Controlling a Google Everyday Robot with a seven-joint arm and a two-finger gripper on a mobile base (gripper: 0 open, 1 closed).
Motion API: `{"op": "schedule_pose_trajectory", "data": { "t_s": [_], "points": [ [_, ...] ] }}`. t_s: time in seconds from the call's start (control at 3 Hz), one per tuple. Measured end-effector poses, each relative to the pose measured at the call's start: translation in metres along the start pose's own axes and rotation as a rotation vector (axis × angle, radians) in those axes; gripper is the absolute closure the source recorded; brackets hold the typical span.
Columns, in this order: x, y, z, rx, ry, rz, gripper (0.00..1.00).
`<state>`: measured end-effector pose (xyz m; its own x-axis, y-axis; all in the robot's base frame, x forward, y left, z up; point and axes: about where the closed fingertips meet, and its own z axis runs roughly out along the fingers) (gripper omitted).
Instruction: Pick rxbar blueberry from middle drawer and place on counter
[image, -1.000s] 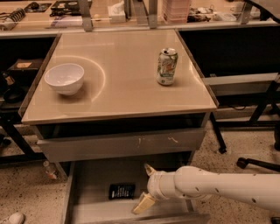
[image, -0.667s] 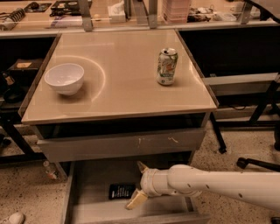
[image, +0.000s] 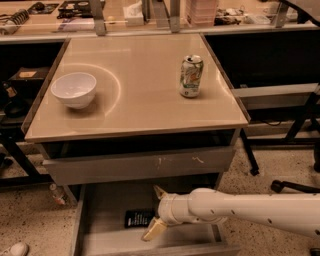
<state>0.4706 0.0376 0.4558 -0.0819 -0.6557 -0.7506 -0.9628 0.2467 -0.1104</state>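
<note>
**Jaws spread in the middle drawer, bar just beside them**

I am watching the jaws hanging low inside the open middle drawer (image: 100, 222), spread wide and gripping nothing. One tan finger (image: 154, 230) is pointing down toward the drawer floor, and the other is angling up toward the scratched grey drawer front (image: 135, 166) above. The rxbar blueberry (image: 138, 218) is lying flat on the drawer floor just left of the jaws, level with the gap between the fingers. I cannot tell whether the lower finger is touching it. The white arm (image: 245, 210) is reaching in from the right of the jaws. Well above them, the desk (image: 145, 100) is carrying a white bowl (image: 74, 90) up to the left and an upright green-and-white drink can (image: 191, 76) up to the right.
</note>
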Motion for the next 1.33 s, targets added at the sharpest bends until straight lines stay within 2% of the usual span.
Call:
{"op": "schedule_pose_trajectory", "data": {
  "t_s": [0.33,0.67,1.0,1.33],
  "points": [
    [0.009,-0.002,0.019,-0.036,0.037,-0.045,0.00],
    [0.010,0.002,0.026,-0.046,0.034,-0.042,0.00],
    [0.014,0.010,0.048,-0.065,0.031,-0.034,0.00],
    [0.029,0.006,0.078,-0.101,0.029,-0.027,0.00]
  ]
}}
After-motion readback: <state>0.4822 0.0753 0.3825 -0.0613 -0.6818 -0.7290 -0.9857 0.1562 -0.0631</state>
